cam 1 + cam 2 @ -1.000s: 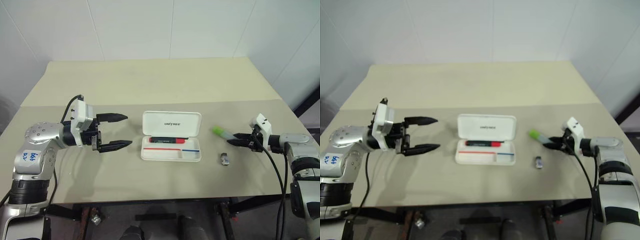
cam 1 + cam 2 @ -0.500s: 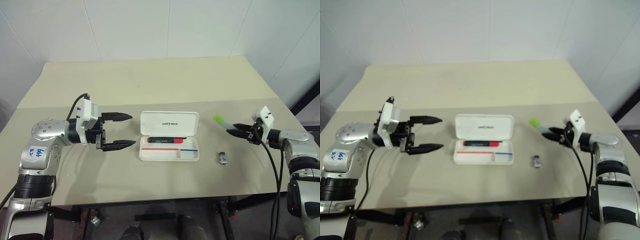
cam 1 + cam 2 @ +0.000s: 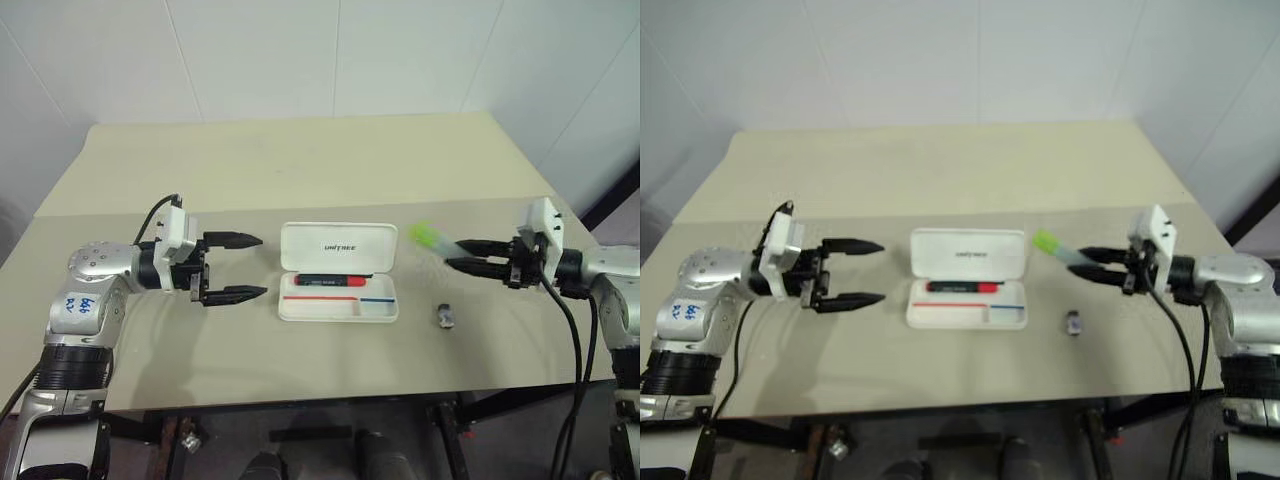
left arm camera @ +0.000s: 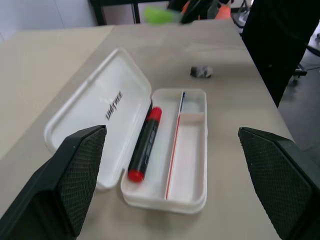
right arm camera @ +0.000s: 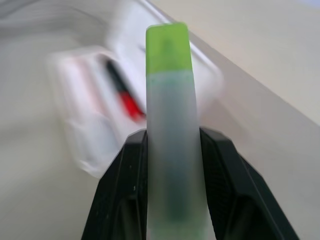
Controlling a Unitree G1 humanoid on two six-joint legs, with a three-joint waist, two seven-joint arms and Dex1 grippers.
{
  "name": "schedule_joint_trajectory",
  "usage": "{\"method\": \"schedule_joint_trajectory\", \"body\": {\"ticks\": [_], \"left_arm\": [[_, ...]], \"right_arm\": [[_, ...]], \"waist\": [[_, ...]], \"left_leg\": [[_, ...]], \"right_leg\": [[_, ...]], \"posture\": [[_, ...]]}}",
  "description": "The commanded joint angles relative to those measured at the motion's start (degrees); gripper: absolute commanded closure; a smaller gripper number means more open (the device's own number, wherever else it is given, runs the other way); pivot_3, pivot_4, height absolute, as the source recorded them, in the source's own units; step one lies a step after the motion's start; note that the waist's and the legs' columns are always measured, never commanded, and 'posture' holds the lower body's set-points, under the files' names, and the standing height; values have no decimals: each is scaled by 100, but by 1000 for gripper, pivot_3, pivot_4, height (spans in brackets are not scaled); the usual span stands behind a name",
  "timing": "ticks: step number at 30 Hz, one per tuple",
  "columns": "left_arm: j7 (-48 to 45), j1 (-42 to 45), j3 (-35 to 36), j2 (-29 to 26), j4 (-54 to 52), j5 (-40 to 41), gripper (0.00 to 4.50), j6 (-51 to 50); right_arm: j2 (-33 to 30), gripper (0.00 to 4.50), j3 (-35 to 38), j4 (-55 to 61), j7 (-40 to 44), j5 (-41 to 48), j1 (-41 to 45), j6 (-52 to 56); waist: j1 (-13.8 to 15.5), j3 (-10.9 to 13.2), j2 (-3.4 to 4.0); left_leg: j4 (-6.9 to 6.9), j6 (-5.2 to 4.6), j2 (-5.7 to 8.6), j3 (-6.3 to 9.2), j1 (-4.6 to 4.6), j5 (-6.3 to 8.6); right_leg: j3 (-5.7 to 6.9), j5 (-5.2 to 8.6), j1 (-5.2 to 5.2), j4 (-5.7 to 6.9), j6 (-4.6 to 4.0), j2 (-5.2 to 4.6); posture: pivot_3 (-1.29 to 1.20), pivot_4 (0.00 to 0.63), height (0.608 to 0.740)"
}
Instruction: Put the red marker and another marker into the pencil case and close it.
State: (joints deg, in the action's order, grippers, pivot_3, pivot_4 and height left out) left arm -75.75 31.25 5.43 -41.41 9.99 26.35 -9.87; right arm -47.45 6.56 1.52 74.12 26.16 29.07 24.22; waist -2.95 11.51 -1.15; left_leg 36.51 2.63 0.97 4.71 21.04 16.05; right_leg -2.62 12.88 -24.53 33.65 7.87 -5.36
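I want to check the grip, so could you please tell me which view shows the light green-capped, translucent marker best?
The right wrist view: the light green-capped translucent marker stands close up, clamped between the right gripper. Both eye views show it small, above the table; the left wrist view catches a green blur.

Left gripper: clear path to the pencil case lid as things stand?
Probably yes. The left gripper is open, facing the pencil case across bare table; nothing lies between them.

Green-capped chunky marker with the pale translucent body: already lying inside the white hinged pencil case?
No: the green-capped marker is clamped in the right gripper, beside the open white pencil case, which holds the red-capped black marker.
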Motion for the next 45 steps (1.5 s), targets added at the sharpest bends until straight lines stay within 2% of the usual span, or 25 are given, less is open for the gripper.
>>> {"method": "schedule_joint_trajectory", "body": {"ticks": [1,12,16,21,31,45], "left_arm": [[-65,-35,27,-35,69,-77,0,216],[-82,-215,83,-96,142,-106,0,322],[-25,-358,143,-145,33,-78,0,261],[50,-574,202,-187,-139,-53,0,215],[274,-845,314,-225,-472,13,0,114],[407,-866,327,-193,-595,7,0,67]], "right_arm": [[65,3399,-446,1041,-326,199,-37,707],[836,3399,-1854,835,-702,-420,622,896],[1139,3399,-2435,344,-513,-815,974,644],[1462,3399,-2800,-362,-403,-1219,1327,265],[1975,3399,-2858,-1373,-297,-1638,1832,-166],[1921,3399,-2767,-1627,-94,-1776,1802,-326]], "waist": [[28,-1,-2],[136,-1,-4],[127,-1,-4],[123,-1,-4],[122,-1,-3],[115,-1,-3]], "left_leg": [[5,0,0,1,2,0],[47,-4,3,1,18,6],[45,-7,3,1,19,9],[44,-11,2,0,18,13],[44,-10,2,0,19,14],[43,-9,0,0,18,17]], "right_leg": [[1,0,0,0,0,0],[3,-1,3,-2,0,-3],[4,-1,0,-1,0,-3],[4,-1,-1,-1,0,-3],[6,-1,-2,0,0,-3],[6,0,-3,0,-2,-2]], "posture": [[0,150,740],[0,150,740],[0,150,740],[0,150,740],[0,150,740],[0,150,740]]}}
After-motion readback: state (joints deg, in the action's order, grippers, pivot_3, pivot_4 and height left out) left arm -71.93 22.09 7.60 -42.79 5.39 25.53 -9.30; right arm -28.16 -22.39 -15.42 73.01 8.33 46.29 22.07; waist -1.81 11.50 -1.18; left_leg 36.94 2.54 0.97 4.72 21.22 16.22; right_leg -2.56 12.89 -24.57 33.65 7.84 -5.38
